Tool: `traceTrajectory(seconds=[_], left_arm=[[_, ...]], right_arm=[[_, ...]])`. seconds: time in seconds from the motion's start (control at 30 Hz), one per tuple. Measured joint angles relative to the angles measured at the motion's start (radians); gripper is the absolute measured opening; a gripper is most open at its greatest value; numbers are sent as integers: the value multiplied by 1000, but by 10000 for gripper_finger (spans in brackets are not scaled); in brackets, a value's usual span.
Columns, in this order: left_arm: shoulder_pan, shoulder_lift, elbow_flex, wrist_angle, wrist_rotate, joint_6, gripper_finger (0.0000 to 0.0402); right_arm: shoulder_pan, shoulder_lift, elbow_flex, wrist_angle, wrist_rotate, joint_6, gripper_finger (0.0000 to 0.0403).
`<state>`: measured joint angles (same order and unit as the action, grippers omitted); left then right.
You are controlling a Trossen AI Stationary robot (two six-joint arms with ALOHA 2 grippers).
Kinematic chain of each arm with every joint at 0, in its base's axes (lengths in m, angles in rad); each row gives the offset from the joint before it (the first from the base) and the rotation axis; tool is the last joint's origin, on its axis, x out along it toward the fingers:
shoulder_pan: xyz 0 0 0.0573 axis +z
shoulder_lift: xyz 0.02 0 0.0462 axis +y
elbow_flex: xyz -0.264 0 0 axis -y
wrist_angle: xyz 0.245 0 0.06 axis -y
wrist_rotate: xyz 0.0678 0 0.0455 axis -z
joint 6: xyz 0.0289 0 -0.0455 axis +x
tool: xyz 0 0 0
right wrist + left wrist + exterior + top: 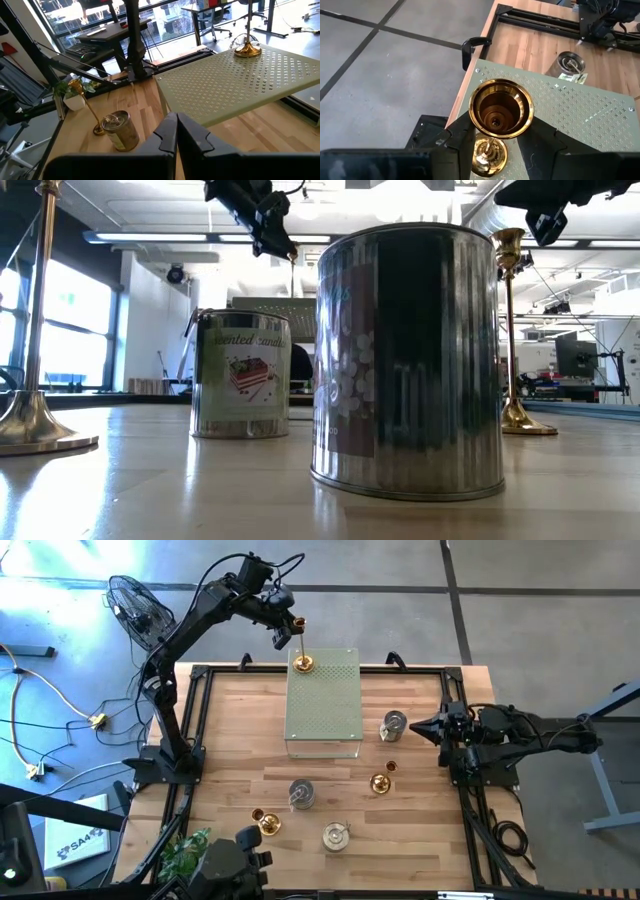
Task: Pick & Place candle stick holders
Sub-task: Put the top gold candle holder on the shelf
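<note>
While my left hand (495, 150) is spread a little around the stem of one gold candle holder (302, 662), that holder already stands upright on its round base on the pale green box (325, 710), close to the box's far edge. From my wrist I look straight down into its cup, with my fingers (462, 145) on either side and apart from the metal, so I judge this one as set down and let go, though I cannot tell whether a finger brushes the stem. Standing it near the edge leaves the rest of the flat top free for the others.

My right hand (176, 131) waits pressed together and empty at the right side of the table (230, 740).

Two holders remain on the wood. One silver tin (394, 726) sits just beside the box, toward my right arm. A second gold holder (380, 783) stands in front of the box, another silver tin (301, 794) is near it, and a third gold holder (267, 821) and the last silver tin (336, 836) are nearest the front edge.
</note>
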<state>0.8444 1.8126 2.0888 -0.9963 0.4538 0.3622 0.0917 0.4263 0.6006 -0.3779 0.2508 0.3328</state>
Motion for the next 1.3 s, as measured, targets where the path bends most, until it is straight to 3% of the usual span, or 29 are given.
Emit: traceTrajectory(seconds=[1.3], left_arm=[[-16, -4, 0, -37, -27, -80, 132]], right_arm=[[0, 0, 0, 0, 0, 3, 5]])
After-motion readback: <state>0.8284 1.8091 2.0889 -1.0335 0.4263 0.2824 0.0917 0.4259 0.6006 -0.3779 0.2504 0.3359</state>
